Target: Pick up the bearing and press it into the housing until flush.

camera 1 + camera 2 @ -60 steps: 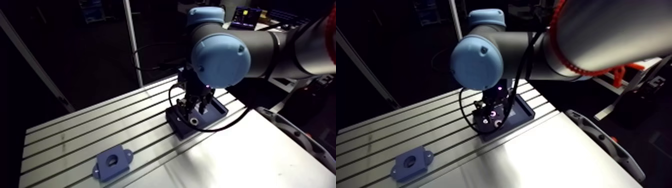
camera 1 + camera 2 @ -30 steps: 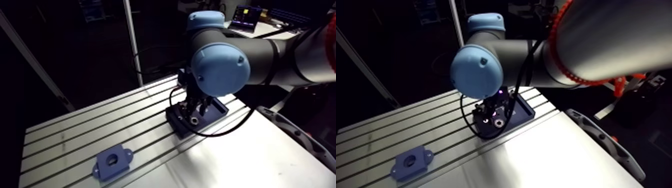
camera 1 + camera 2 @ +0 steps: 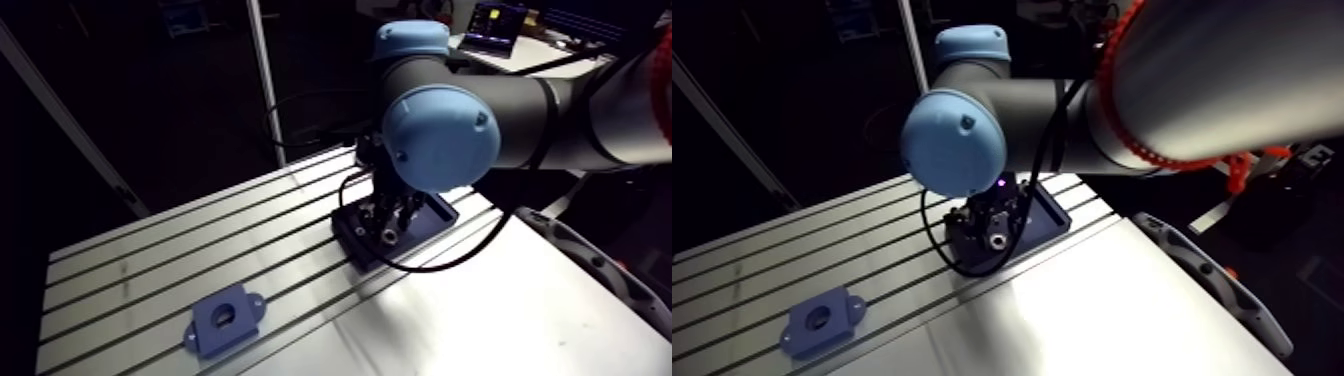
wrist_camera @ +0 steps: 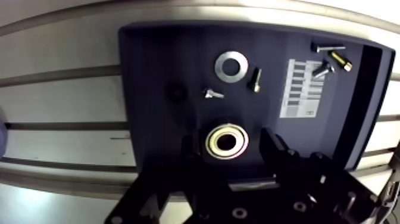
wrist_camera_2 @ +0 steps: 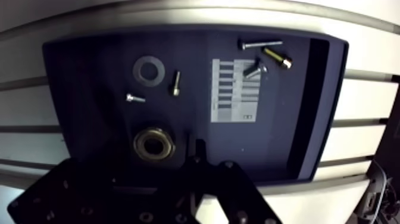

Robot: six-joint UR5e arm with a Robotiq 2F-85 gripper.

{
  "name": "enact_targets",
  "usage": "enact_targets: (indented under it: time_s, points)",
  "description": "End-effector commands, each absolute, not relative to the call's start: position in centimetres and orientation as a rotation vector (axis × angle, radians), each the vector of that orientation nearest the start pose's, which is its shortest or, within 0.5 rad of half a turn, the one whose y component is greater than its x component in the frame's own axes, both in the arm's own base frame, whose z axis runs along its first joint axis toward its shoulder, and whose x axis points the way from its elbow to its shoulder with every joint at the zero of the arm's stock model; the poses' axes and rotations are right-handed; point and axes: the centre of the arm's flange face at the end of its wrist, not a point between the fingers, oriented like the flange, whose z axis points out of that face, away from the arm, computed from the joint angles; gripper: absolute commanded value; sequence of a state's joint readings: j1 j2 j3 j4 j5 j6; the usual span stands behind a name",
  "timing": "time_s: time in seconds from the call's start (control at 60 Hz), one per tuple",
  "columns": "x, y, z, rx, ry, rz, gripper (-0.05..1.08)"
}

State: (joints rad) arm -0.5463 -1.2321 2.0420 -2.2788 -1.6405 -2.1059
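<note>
Gripper [image 4: 228, 143] fingers [image 4: 271, 149] stood wide, one on each side of the brass-coloured metal ring bearing [image 4: 227, 141] in the dark blue tray [image 4: 149, 71].
Closing off-centre could tilt the bearing or push it away; the blue flanged housing [image 3: 224, 318] lay well apart on the slotted aluminium worktop [image 3: 130, 270].

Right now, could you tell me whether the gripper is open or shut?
Open: the gripper has its fingers apart either side of the bearing in the tray, gaps showing.

Ringed bearing [image 4: 227, 141] flat, blue housing [image 3: 224, 320] apart
</note>
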Motion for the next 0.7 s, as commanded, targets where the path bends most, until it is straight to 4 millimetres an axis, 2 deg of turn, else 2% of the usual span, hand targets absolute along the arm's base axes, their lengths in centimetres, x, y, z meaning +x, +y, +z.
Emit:
enact_targets:
  time_s: [0.017, 0.7]
  points:
    - [-49.39, 15.24, 16.85, 0.010, 3.016, 0.008, 0.41]
    - [-49.41, 15.28, 16.99, 0.009, 3.013, 0.023, 0.49]
